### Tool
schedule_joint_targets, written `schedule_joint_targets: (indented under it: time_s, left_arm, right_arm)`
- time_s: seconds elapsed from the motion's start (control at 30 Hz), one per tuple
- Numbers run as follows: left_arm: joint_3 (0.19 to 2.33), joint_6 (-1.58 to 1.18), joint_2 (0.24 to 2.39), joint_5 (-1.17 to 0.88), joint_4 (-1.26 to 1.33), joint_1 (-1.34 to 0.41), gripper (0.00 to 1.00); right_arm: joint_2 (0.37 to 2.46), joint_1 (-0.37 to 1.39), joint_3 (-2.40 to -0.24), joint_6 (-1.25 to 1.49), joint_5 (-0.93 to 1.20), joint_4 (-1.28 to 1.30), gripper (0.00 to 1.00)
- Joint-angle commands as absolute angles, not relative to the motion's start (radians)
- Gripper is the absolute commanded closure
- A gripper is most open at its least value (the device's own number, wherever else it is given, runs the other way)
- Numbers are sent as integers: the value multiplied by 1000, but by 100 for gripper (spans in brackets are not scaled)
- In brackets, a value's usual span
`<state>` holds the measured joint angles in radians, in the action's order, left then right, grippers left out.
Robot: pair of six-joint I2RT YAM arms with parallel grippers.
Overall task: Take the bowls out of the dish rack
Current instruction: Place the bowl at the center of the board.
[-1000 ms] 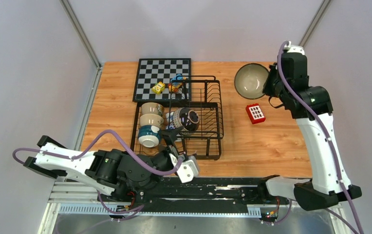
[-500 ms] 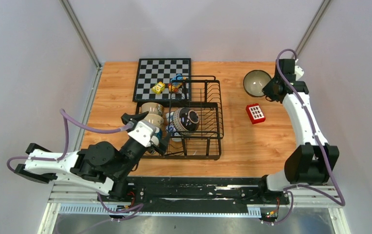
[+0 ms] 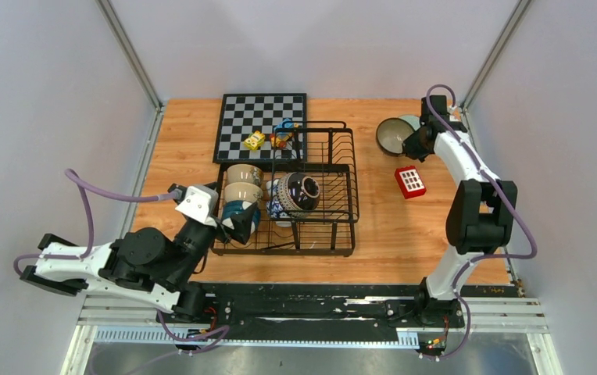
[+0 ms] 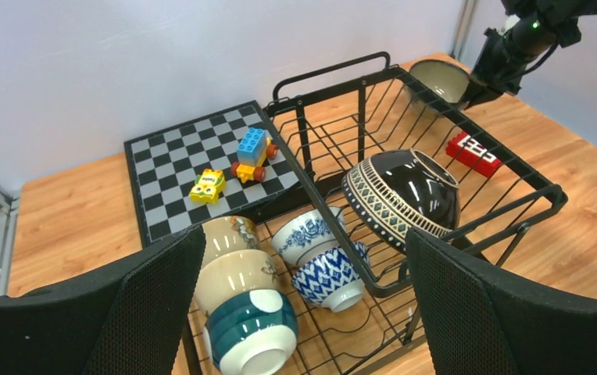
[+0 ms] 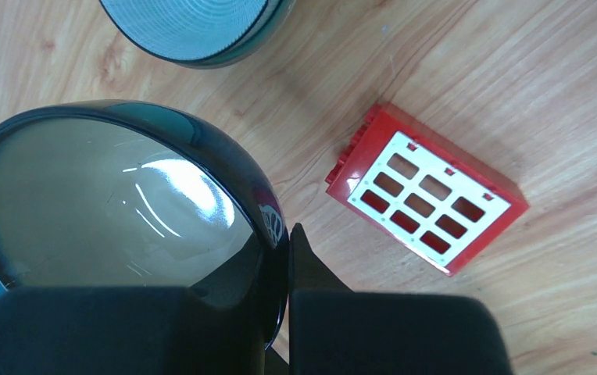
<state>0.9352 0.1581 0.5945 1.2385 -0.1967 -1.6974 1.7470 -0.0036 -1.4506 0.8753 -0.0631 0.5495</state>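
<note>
The black wire dish rack (image 3: 342, 205) holds several bowls on their sides: two beige ones (image 4: 233, 275), a teal one (image 4: 250, 328), two blue-and-white patterned ones (image 4: 333, 275) and a large dark patterned one (image 4: 405, 194). My left gripper (image 4: 299, 312) hovers open above the rack's near left corner (image 3: 233, 223), over the teal bowl (image 3: 237, 212), touching nothing. My right gripper (image 5: 287, 269) is shut on the rim of a dark bowl (image 5: 116, 199) with a grey inside, low over the table at the far right (image 3: 393, 134). A pale mint bowl (image 5: 194, 23) sits just beyond it.
A chessboard (image 3: 262, 125) lies behind the rack with a yellow toy block (image 4: 208, 186) and a blue one (image 4: 252, 147) on it. A red block (image 3: 409, 181) lies on the wood near the right gripper. Grey walls close in both sides.
My left arm has swung from the table's front edge up to the rack's left front corner. My right arm has carried the dark bowl down and inward, next to the mint bowl.
</note>
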Motion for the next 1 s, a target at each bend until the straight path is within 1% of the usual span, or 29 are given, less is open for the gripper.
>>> schedule_joint_targets:
  time_s: [0.0, 0.13, 0.43, 0.97]
  left_arm:
    - [928, 61, 577, 1299, -243, -1692, 0]
    - [917, 23, 567, 1295, -245, -1693, 0]
    - [897, 35, 581, 1328, -225, -1693, 0]
    - [873, -81, 526, 1348, -331, -1693, 0]
  right_arm:
    - [1780, 52, -1508, 984, -40, 496, 100]
    - [1819, 73, -1507, 1036, -39, 497, 100]
    - [1889, 117, -1539, 1117, -83, 537, 100]
    - [2015, 168, -1638, 1088, -184, 615, 100]
